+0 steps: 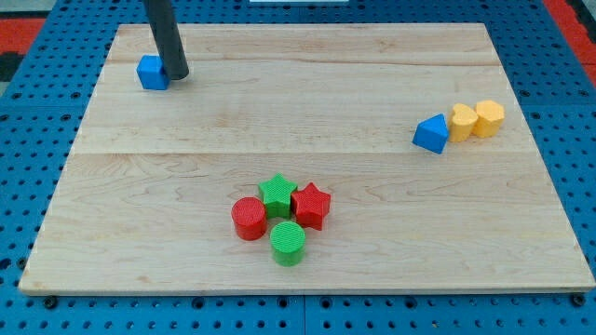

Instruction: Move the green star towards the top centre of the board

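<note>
Tip point(178, 76) touches blue cube point(151, 73), far from green star point(276, 194); no jaws visible.

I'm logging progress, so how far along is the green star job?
Nothing looks done: the green star sits near the view's bottom centre, packed with the red cylinder, red star and green cylinder. In hand: nothing on the star; my tip is at the top left, beside the blue cube. Left: reach the star and push it to top centre.
</note>
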